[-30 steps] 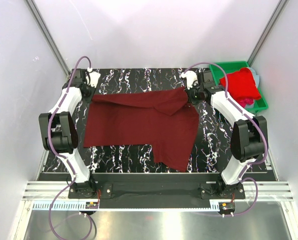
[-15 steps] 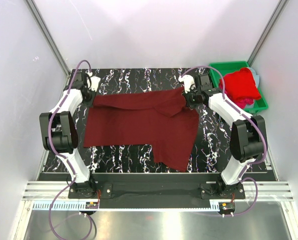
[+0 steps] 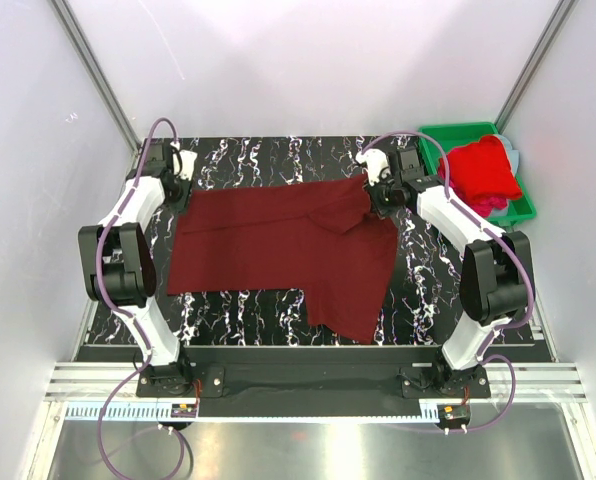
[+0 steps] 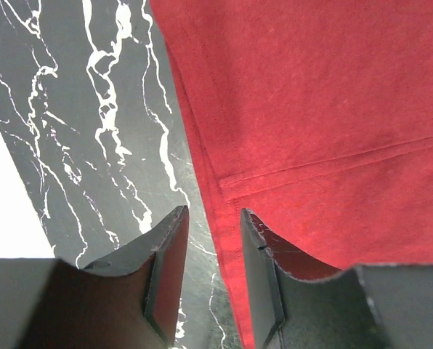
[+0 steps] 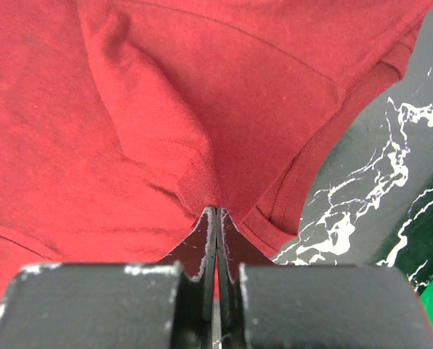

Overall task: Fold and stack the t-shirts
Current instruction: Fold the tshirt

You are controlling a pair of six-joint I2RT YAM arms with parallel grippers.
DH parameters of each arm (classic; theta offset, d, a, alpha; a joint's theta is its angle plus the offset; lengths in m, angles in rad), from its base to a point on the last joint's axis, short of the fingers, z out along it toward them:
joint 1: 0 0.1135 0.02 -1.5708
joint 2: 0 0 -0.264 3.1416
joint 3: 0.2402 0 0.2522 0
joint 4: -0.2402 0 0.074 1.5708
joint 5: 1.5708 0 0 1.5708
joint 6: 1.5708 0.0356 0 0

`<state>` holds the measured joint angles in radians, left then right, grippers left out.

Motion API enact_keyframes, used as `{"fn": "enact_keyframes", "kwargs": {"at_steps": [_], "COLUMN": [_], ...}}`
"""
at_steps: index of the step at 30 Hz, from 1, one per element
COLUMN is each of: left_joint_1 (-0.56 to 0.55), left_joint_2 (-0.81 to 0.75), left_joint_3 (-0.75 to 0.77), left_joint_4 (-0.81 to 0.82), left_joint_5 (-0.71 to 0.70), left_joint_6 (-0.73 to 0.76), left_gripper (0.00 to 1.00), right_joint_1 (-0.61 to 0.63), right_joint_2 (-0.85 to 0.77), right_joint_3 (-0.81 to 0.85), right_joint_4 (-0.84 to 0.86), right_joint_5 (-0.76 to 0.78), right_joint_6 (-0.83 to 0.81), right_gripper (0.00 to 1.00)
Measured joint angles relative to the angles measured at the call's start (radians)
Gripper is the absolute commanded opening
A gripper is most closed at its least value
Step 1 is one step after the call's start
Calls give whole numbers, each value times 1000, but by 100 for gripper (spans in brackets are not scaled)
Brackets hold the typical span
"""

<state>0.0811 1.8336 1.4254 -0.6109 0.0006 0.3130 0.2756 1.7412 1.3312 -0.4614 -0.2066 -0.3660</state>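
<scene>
Freshly parted, the left claw (image 4: pixel 211 218) grips nothing beside the maroon t-shirt (image 3: pixel 278 250), spread barely folded on the desk (image 3: pixel 238 160); the right claw (image 5: pixel 215 214), shut, seemingly pinches its far corner; other t-shirts (image 3: pixel 478 170) wait unfolded in the bin (image 3: pixel 433 145).

Maroon t-shirt (image 3: pixel 278 250) on black, white-veined table (image 3: pixel 248 160); green bin (image 3: pixel 456 128).

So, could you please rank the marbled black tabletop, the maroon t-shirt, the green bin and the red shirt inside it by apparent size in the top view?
1. black white-veined marble-pattern tabletop
2. dark maroon cloth t-shirt
3. green plastic bin
4. bright red cloth shirt, lying within the bin's outline
</scene>
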Motion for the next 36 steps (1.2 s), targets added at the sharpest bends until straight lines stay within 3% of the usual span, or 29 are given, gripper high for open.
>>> {"fn": "enact_keyframes", "kwargs": {"at_steps": [10,36], "left_joint_1": [-27,49], "left_joint_2": [58,232], "left_joint_3": [77,168], "left_joint_4": [-60,-185], "left_joint_5": [26,82], "left_joint_6": [-73,-203], "left_gripper": [38,36], "right_joint_1": [45,49], "right_joint_2": [46,59], "right_joint_3": [159,162], "right_joint_4": [3,1], "right_joint_5": [-25,-24], "right_joint_6": [1,0], "right_gripper": [0,0]}}
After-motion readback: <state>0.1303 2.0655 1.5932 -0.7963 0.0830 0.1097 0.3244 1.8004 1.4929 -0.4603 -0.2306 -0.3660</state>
